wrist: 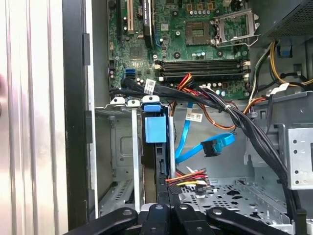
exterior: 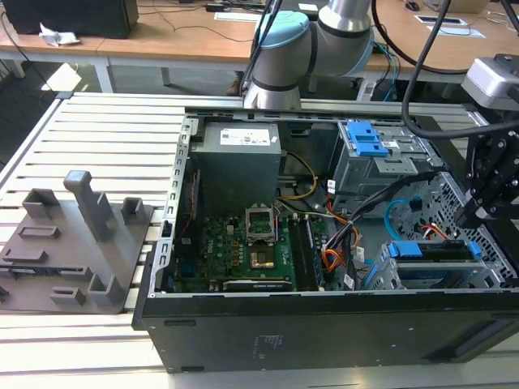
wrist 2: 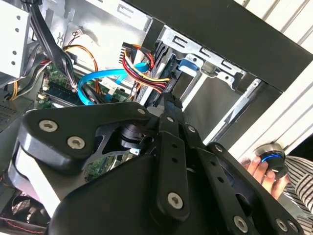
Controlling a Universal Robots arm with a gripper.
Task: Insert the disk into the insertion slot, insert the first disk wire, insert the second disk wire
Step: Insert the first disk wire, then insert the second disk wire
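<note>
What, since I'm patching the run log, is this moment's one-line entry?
disk: in insertion slot | gripper: near first disk wire, beside disk | second disk wire: plug hanging free

Disk (wrist: 155, 129), blue-framed: seated edgewise in grey perforated insertion slot (wrist: 116, 147), exterior view's right. Orange-red-black wire bundle (wrist: 188, 177): ended beside disk. Light-blue cable (wrist: 183, 139): looped, plug apart.

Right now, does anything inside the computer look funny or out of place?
Yes. The light-blue cable hangs loose in the case, and its dark plug dangles, seemingly joined to nothing. The disk sits in the insertion slot, and the gripper is close to the orange-red-black wires.
</note>
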